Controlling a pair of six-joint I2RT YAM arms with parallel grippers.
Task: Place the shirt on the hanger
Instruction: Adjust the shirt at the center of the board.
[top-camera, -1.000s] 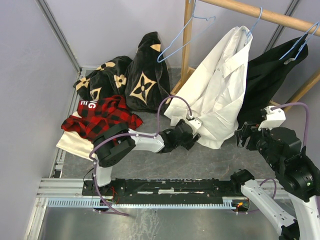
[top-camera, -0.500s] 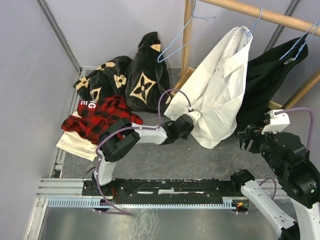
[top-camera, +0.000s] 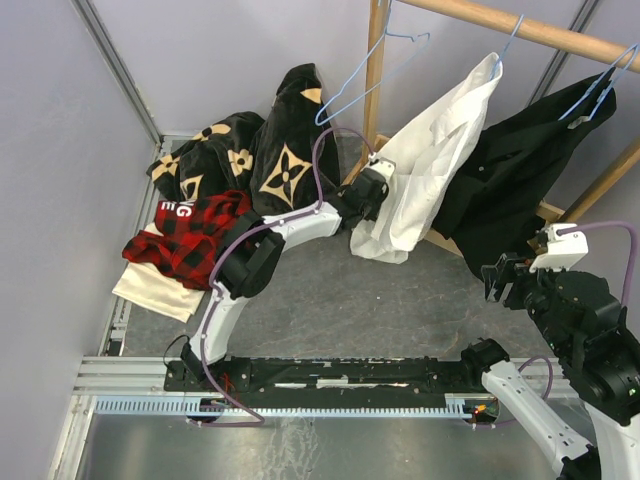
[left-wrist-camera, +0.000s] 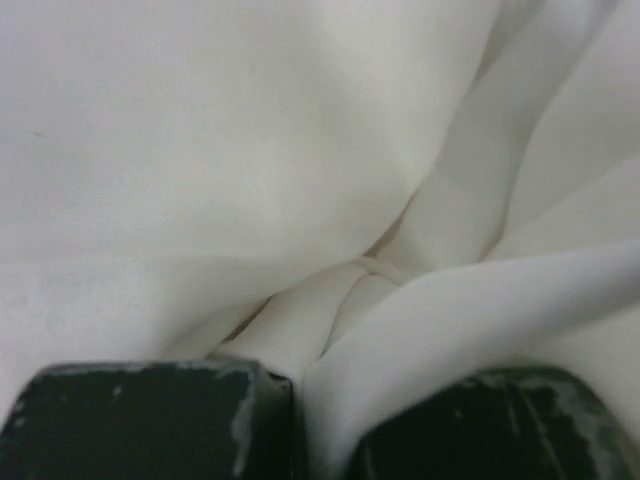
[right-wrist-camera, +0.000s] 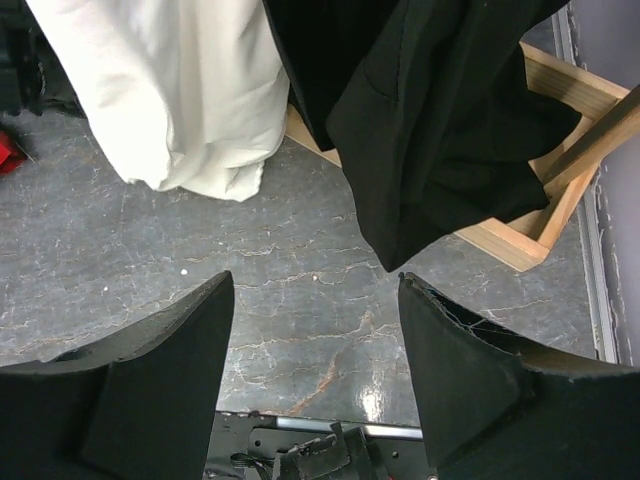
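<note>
The white shirt (top-camera: 430, 165) hangs from a light-blue hanger whose hook (top-camera: 513, 38) sits over the wooden rod; the rest of the hanger is hidden under the cloth. My left gripper (top-camera: 377, 192) is shut on a fold at the shirt's lower left edge and holds it out to the left. In the left wrist view the shirt (left-wrist-camera: 250, 150) fills the frame, and a bunched fold is pinched in the left gripper (left-wrist-camera: 312, 420). My right gripper (top-camera: 503, 279) stands open and empty below a black garment. From the right gripper (right-wrist-camera: 315, 330) the shirt's hem (right-wrist-camera: 190, 120) hangs at upper left.
A black garment (top-camera: 510, 170) hangs on a second blue hanger (top-camera: 598, 88) beside the shirt. An empty blue hanger (top-camera: 352, 88) hangs by the wooden post (top-camera: 376, 70). A black flower-marked garment (top-camera: 290, 150) and a plaid shirt (top-camera: 200, 235) lie at left. The rack's wooden base (right-wrist-camera: 530, 245) is on the floor.
The left gripper shut on the shirt's lower edge and drew it up and back toward the rack, bunching the shirt narrower and baring more of the black garment. The right arm eased slightly right.
</note>
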